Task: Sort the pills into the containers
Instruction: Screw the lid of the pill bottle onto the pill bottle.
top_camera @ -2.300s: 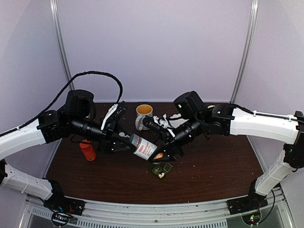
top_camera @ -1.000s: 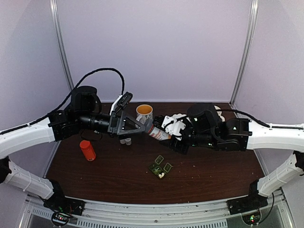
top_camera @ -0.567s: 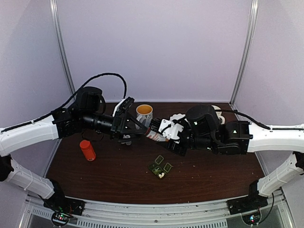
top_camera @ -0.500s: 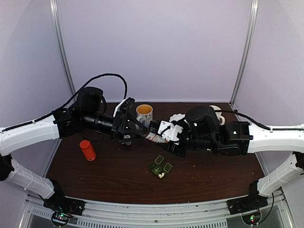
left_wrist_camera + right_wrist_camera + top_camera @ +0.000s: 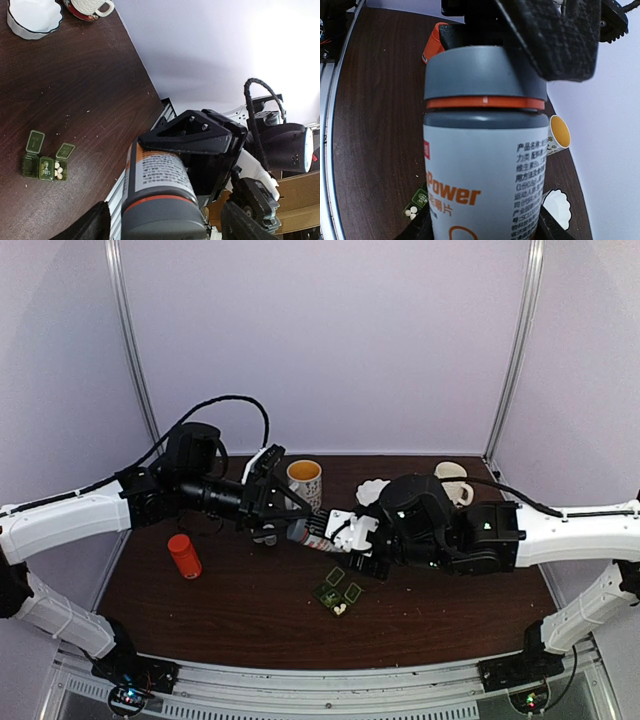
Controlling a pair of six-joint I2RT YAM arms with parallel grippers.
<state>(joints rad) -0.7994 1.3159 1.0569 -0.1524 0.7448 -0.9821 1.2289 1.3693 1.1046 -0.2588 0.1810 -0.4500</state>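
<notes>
Pills (image 5: pixel 58 170) are the measure of progress. A few white ones lie in one end compartment of the pill box (image 5: pixel 45 163), and none show in the other compartments, so judge the sorting as barely begun. Note the box itself: small, dark green, a short row of square cells. Two lids are hinged open, and the middle cell bears a printed label and appears shut. It sits on the table (image 5: pixel 200 610) at lower centre of the top view, just below the right gripper (image 5: pixel 345 540) in the frame. Above it, at frame centre, the bottle (image 5: pixel 308 531) is held roughly horizontal, clear of the table. It has a pale printed label, a grey cap and an orange ring, and the cap is still on. The left gripper (image 5: pixel 278 517) is clamped on the cap end, and the right gripper is clamped round the labelled body. Read the step in hand as uncapping. Further out, a mug (image 5: pixel 304 480) stands at upper centre and an orange canister (image 5: pixel 183 555) at left.
</notes>
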